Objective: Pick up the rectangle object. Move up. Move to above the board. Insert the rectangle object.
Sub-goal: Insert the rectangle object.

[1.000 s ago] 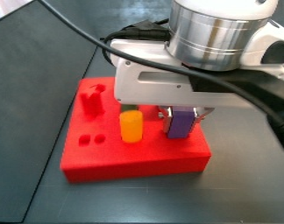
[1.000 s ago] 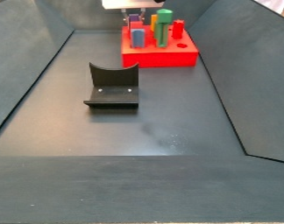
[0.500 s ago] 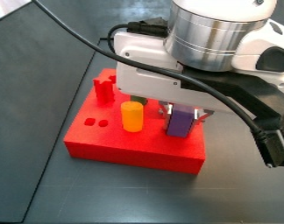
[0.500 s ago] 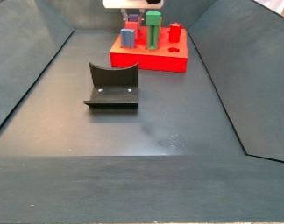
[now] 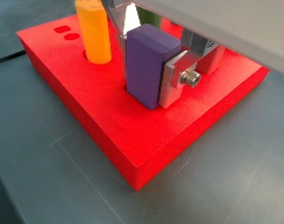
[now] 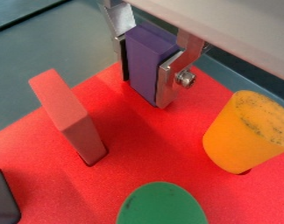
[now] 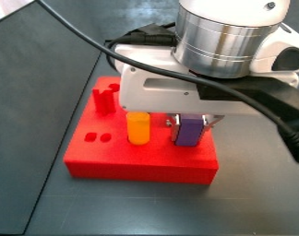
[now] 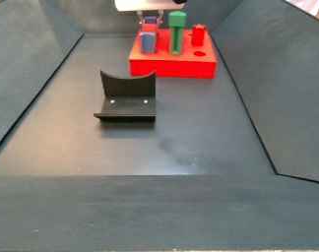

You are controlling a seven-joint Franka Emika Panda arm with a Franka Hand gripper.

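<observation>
My gripper (image 5: 152, 77) is shut on the rectangle object (image 5: 147, 61), an upright purple bar pinched between the silver fingers (image 5: 176, 79). The bar's lower end meets the top of the red board (image 5: 168, 131) near one corner, and whatever hole is there is hidden under it. The other wrist view shows the same grip (image 6: 147, 66) on the bar (image 6: 142, 51). In a side view the bar (image 7: 186, 132) stands beside an orange peg (image 7: 138, 130) on the board (image 7: 127, 159), under the gripper (image 7: 189, 123). The far side view shows the board (image 8: 182, 66) below the gripper (image 8: 152, 19).
On the board stand an orange peg (image 6: 247, 131), a short red block (image 6: 67, 116), a green post (image 8: 178, 31) and a blue-grey block (image 8: 148, 42). The dark fixture (image 8: 125, 96) stands on the floor in front of the board. Sloped dark walls enclose the floor.
Half a second ago the board had twisted on the floor under the gripper. It has now swung back nearly square. The gripper stays shut on the purple bar.
</observation>
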